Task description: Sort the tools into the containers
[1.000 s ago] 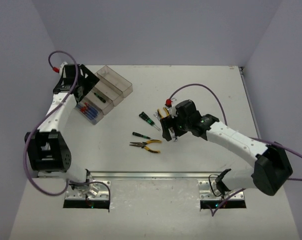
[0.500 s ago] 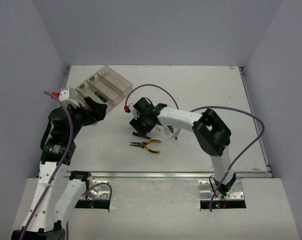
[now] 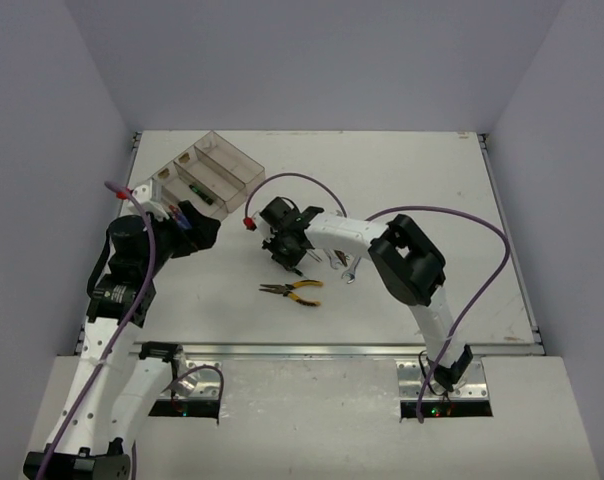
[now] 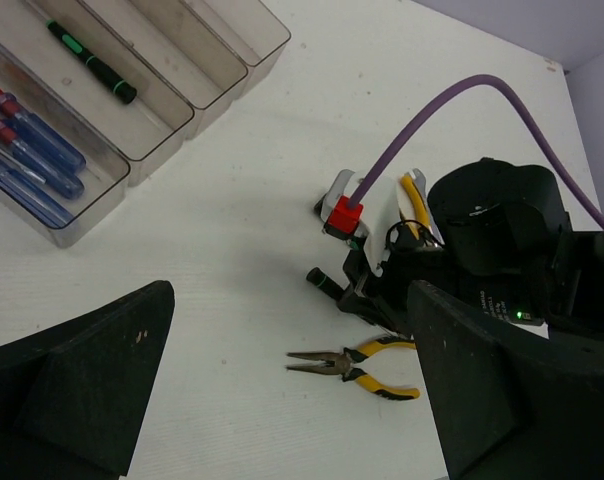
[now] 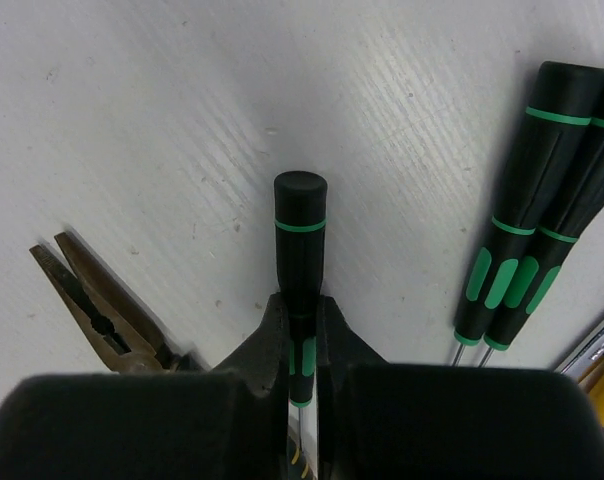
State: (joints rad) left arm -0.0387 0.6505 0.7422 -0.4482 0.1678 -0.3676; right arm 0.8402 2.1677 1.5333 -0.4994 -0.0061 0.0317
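Beside screwdriver (image 5: 300,235) in right gripper (image 5: 300,335): pliers (image 5: 94,305); two more screwdrivers (image 5: 534,190)

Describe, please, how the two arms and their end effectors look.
The left arm and right arm have white links with black joint housings. A purple cable with a red connector runs along each. The left end effector and right end effector are matte black.

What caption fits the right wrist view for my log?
Right gripper shut on a green-black screwdriver; pliers tips at left, two more screwdrivers lying at right.
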